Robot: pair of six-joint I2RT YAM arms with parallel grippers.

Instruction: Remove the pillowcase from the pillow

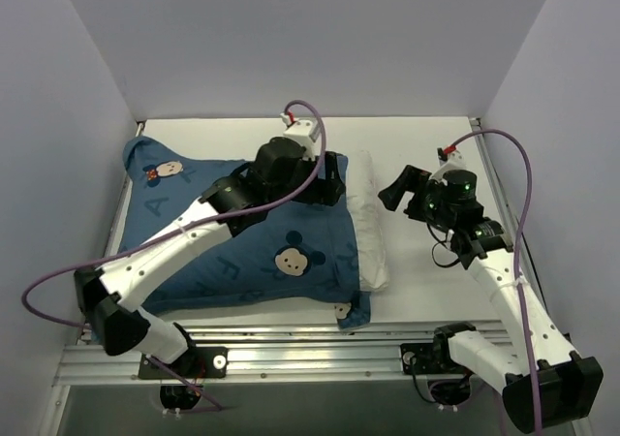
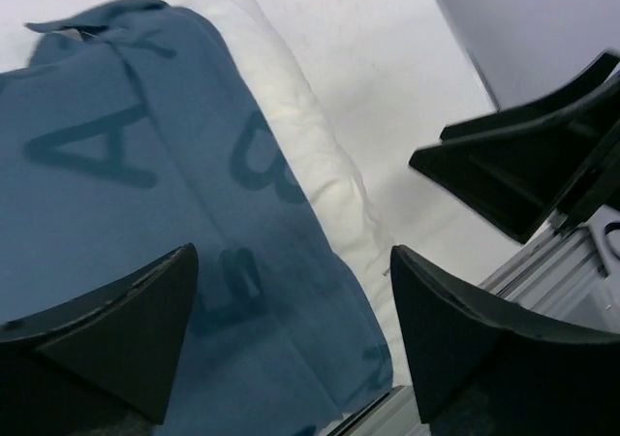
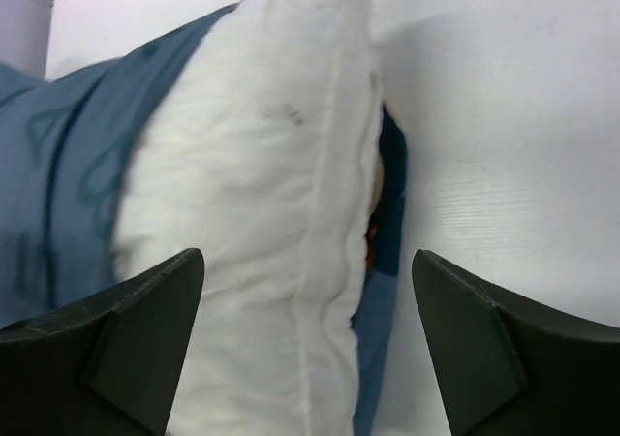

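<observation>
Overhead and wrist views of a two-arm workcell. The dark-blue pillowcase [image 1: 232, 262] lies flat on the white table [image 1: 426, 145] and covers most of the pillow [image 1: 371, 228], which shows only as a white strip protruding along the case's right-hand edge. A cartoon mouse face [image 1: 291, 260] is printed near the middle of the fabric, and darker letters such as an "A" [image 2: 92, 150] appear in the left wrist view. The left arm reaches across the case, placing the left gripper [image 1: 332, 179] above the far right part of the fabric, close to the exposed pillow edge; its fingers [image 2: 126, 329] are spread wide with nothing between them, and contact with the cloth cannot be determined. The right gripper [image 1: 395, 189] sits just beside the pillow's right edge, over bare table. In the right wrist view its fingers [image 3: 484, 349] are likewise spread wide and hold nothing, with the seamed white pillow [image 3: 262, 213] directly ahead and the blue pillowcase [image 3: 68, 165] to its left.
</observation>
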